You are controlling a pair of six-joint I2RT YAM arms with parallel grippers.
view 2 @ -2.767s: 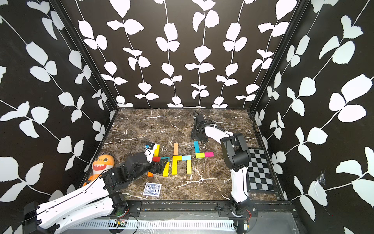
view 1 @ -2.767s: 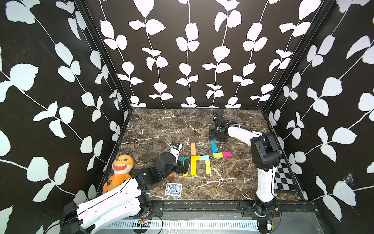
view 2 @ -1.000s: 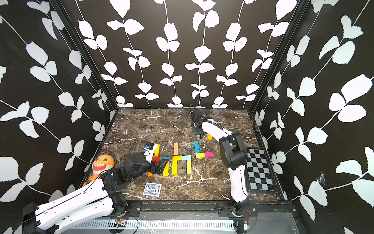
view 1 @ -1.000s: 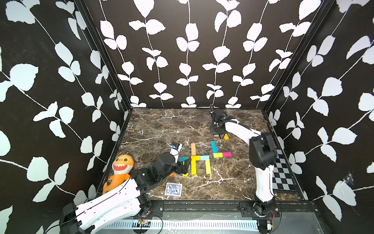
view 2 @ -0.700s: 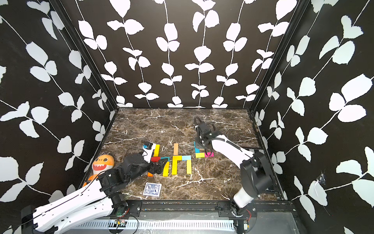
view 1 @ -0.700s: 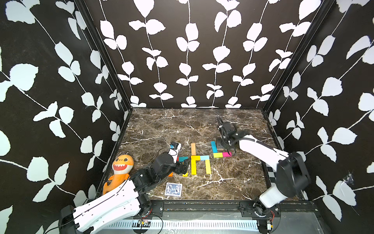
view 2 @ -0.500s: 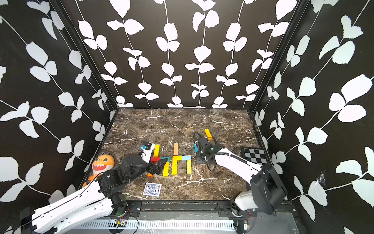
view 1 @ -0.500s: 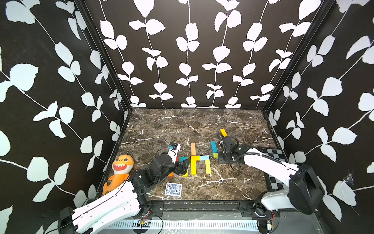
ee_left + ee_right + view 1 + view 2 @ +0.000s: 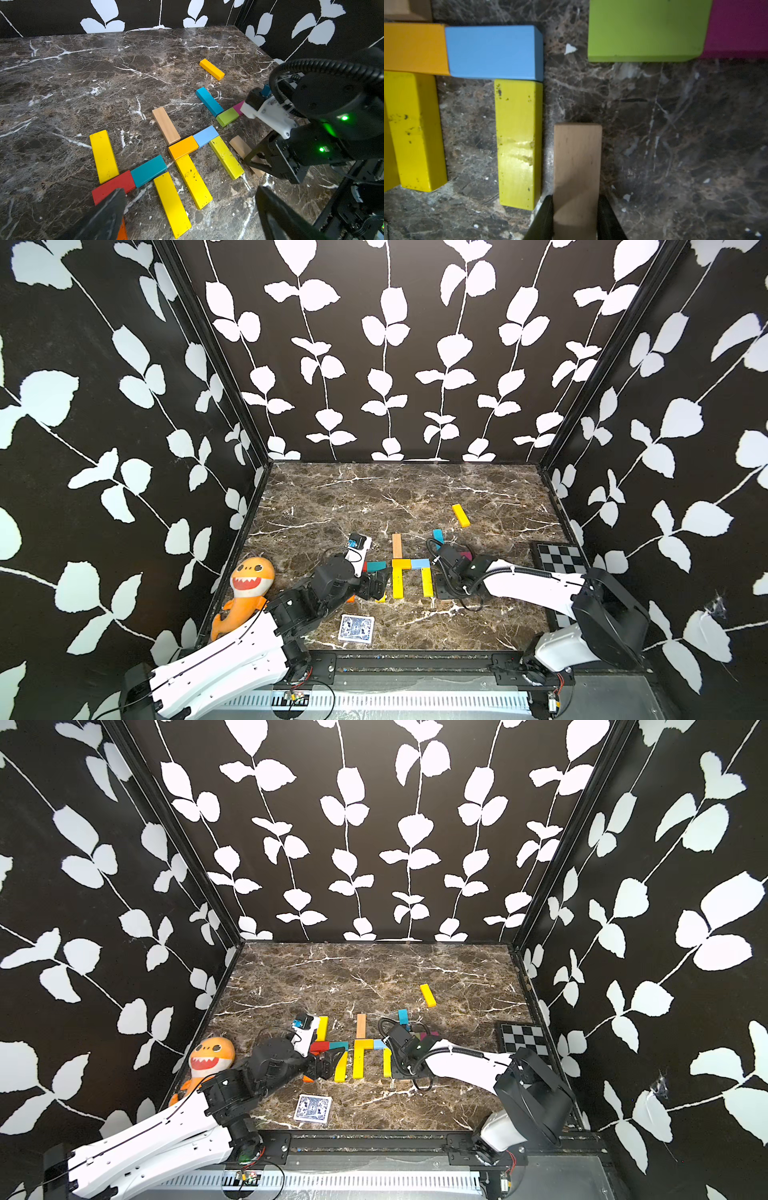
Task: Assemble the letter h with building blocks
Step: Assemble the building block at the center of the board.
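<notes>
The building blocks lie flat near the table's front. A tan block [image 9: 397, 545], an orange one [image 9: 401, 563], a light blue one [image 9: 419, 563], a yellow one [image 9: 397, 585] and a yellow-green one [image 9: 518, 145] form an h shape. My right gripper [image 9: 576, 207] is shut on another tan block [image 9: 577, 166], held low and parallel beside the yellow-green one with a narrow gap. Left of the h, my left gripper [image 9: 190, 192] stands open over a yellow block [image 9: 172, 205]. Red [image 9: 113, 186] and teal [image 9: 148, 170] blocks lie nearby.
Loose blocks: orange-yellow [image 9: 461, 515] farther back, teal [image 9: 437, 536], green [image 9: 645, 31] and magenta [image 9: 737, 29] behind the right gripper. An orange shark plush [image 9: 245, 585] sits at the left wall, a card deck [image 9: 356, 628] at the front, a checkerboard [image 9: 559, 558] at the right.
My right gripper has swung from the back of the table to the front and come down beside the yellow-green block. The left arm has hardly moved.
</notes>
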